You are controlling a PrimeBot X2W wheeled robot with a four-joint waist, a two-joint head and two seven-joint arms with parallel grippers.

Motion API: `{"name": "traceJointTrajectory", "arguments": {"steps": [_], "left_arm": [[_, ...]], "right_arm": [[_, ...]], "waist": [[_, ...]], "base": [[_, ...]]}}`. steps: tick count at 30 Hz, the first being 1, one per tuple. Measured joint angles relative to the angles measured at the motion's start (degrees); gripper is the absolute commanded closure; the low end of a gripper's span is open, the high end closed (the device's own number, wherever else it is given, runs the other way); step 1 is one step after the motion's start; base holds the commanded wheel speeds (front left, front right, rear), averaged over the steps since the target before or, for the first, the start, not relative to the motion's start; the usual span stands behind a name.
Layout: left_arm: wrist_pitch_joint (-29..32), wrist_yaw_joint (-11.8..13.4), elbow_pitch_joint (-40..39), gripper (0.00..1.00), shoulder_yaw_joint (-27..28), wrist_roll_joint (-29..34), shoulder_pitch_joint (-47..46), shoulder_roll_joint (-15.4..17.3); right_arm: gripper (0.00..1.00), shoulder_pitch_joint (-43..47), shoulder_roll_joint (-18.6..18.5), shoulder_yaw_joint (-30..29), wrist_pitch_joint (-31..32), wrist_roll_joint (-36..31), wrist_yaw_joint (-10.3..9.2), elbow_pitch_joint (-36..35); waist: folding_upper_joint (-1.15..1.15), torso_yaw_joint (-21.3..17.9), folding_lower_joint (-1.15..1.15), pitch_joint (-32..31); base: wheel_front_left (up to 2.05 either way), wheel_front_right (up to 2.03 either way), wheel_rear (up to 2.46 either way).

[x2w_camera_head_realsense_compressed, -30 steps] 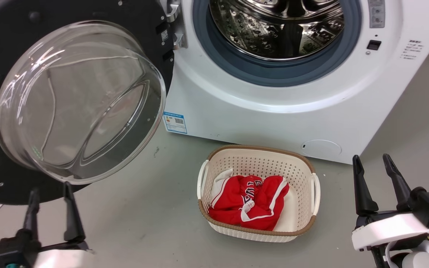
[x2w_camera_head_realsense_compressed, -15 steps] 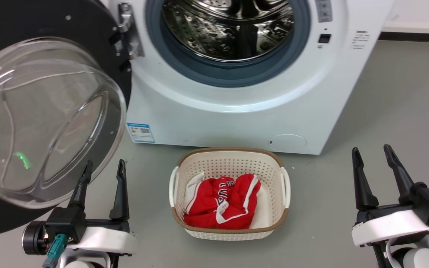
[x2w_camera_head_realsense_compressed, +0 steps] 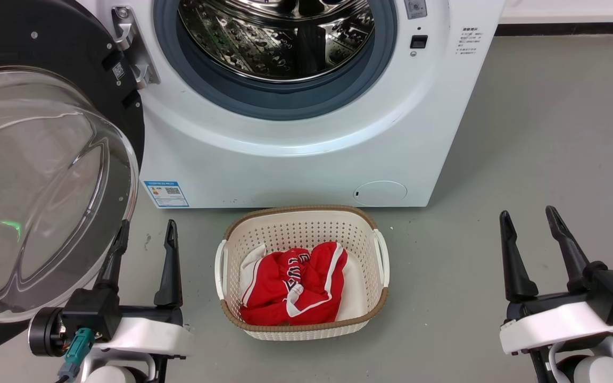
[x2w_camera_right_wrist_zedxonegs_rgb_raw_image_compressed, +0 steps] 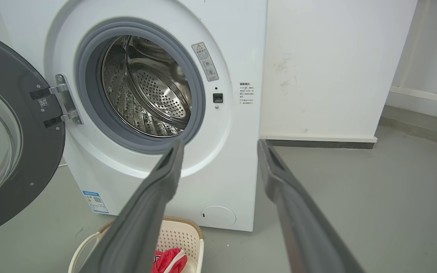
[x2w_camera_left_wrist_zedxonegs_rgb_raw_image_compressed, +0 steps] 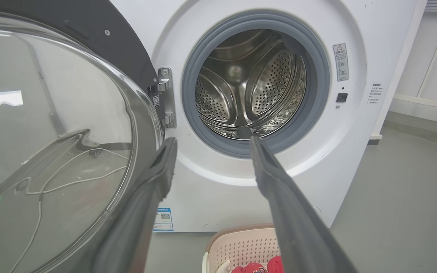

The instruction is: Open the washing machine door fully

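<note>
The washing machine door (x2w_camera_head_realsense_compressed: 30,181), a glossy black disc with a bulging clear glass bowl, stands swung wide open to the left of the white machine (x2w_camera_head_realsense_compressed: 306,159) on its metal hinge (x2w_camera_head_realsense_compressed: 131,53). It also shows in the left wrist view as the door (x2w_camera_left_wrist_zedxonegs_rgb_raw_image_compressed: 51,144) and in the right wrist view as the door (x2w_camera_right_wrist_zedxonegs_rgb_raw_image_compressed: 13,151). My left gripper (x2w_camera_head_realsense_compressed: 144,234) is open at the lower left, just right of the bowl's rim, holding nothing. Over the floor at the lower right my right gripper (x2w_camera_head_realsense_compressed: 527,223) is open and empty too. The steel drum (x2w_camera_head_realsense_compressed: 280,37) is exposed.
A cream laundry basket (x2w_camera_head_realsense_compressed: 301,223) with a red garment (x2w_camera_head_realsense_compressed: 293,284) sits on the grey floor right in front of the machine, between my two grippers. A small round white flap (x2w_camera_head_realsense_compressed: 380,192) is low on the machine front. A white wall (x2w_camera_right_wrist_zedxonegs_rgb_raw_image_compressed: 336,68) stands to the right.
The head camera has shifted, so the machine and basket slide left in the picture. My left gripper has come up into fuller view beside the door bowl, still open. The right gripper is unchanged.
</note>
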Motion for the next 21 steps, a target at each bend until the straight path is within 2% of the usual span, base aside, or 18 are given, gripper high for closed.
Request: {"name": "traceJointTrajectory", "arguments": {"steps": [21], "left_arm": [[0.0, -0.4, 0.67, 0.0, 0.38, 0.63, -0.07, 0.13]], "right_arm": [[0.0, 0.18, 0.0, 0.26, -0.27, 1.02, 0.0, 1.03]], "waist": [[0.0, -0.24, 0.0, -0.61]], "base": [[0.0, 0.0, 0.0]]}}
